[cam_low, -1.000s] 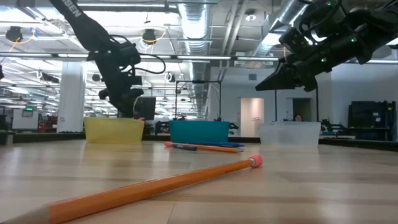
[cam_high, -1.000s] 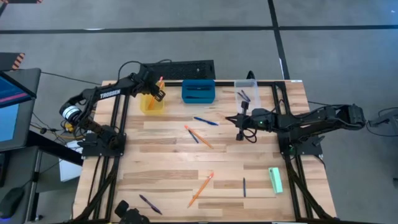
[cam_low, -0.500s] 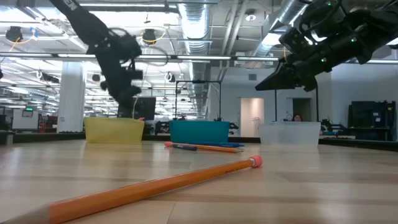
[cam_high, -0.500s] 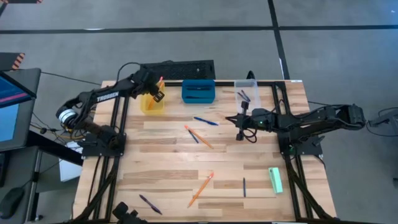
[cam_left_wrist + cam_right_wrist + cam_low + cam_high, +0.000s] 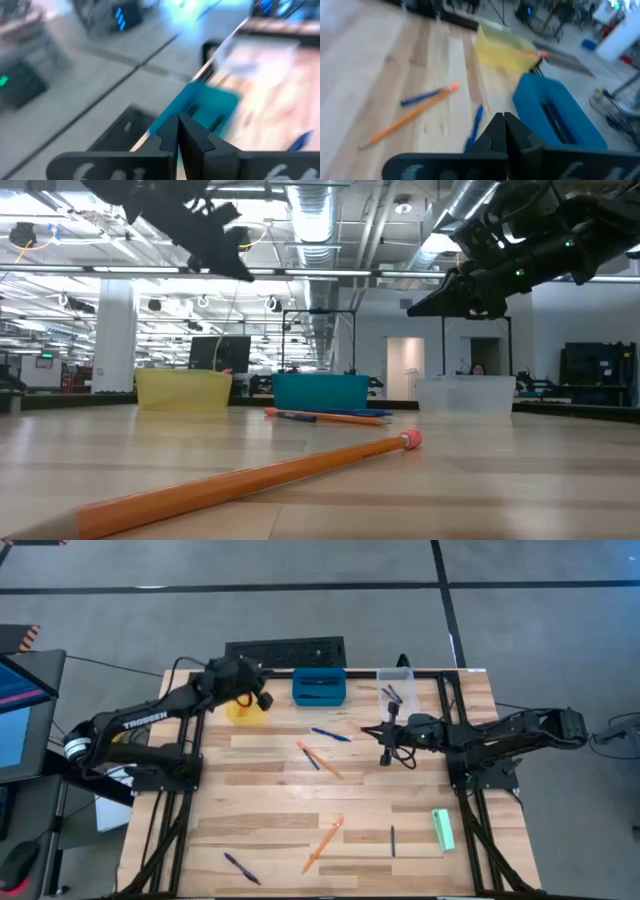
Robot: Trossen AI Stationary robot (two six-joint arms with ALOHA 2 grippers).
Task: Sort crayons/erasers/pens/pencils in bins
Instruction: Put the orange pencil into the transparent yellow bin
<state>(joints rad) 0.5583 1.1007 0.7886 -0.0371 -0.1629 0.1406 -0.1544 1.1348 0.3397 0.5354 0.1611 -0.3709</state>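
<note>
Hovering empty and pinched shut above the yellow bin [image 5: 243, 710] at the table's [image 5: 270, 830] far edge, the left gripper [image 5: 262, 698] probably just made a drop; right gripper [image 5: 386, 756] waits closed mid-table.

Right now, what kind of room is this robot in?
Probably a big lab or workshop. Bare pipes and ducts run under the ceiling, strip lights stretch far back, and the wooden table stands on a plain grey floor beside a computer screen.

Pale matt wooden table [image 5: 270, 795]; translucent yellow plastic bin [image 5: 183, 390], clear one [image 5: 465, 394].
</note>
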